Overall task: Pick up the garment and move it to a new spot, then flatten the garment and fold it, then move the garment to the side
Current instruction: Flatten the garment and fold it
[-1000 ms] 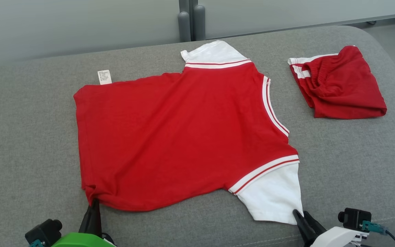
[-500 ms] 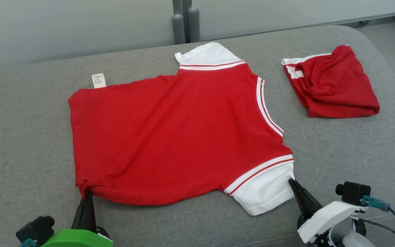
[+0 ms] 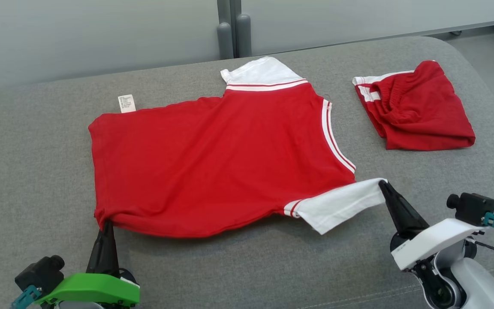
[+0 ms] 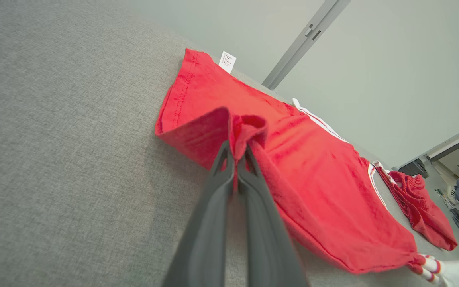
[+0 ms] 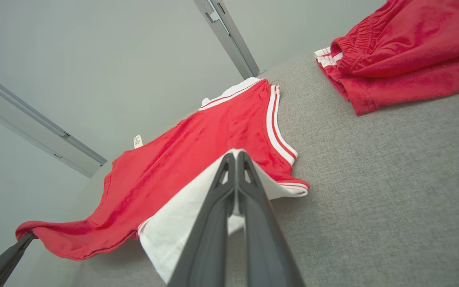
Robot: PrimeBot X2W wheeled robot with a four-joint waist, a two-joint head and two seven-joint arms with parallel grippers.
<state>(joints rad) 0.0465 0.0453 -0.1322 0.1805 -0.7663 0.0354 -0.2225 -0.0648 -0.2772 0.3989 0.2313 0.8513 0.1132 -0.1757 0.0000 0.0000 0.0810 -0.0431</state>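
The red shirt (image 3: pixel 212 159) lies spread across the middle of the grey cushion (image 3: pixel 28 171). There is bare room at the cushion's left side and along its near edge. Folded red shorts (image 3: pixel 418 111) sit near the far right corner. The left gripper (image 3: pixel 106 224) pinches the near hem corner. The right gripper (image 3: pixel 383 185), newly clenched, holds the white sleeve (image 3: pixel 341 204), now raised and drawn rightward.

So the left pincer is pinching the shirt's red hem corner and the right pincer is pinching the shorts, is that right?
Not quite. The right pincer is pinching the shirt's white sleeve, not the shorts, which lie apart from it; the right wrist view shows this. The left pincer is pinching the red hem corner, as you said.
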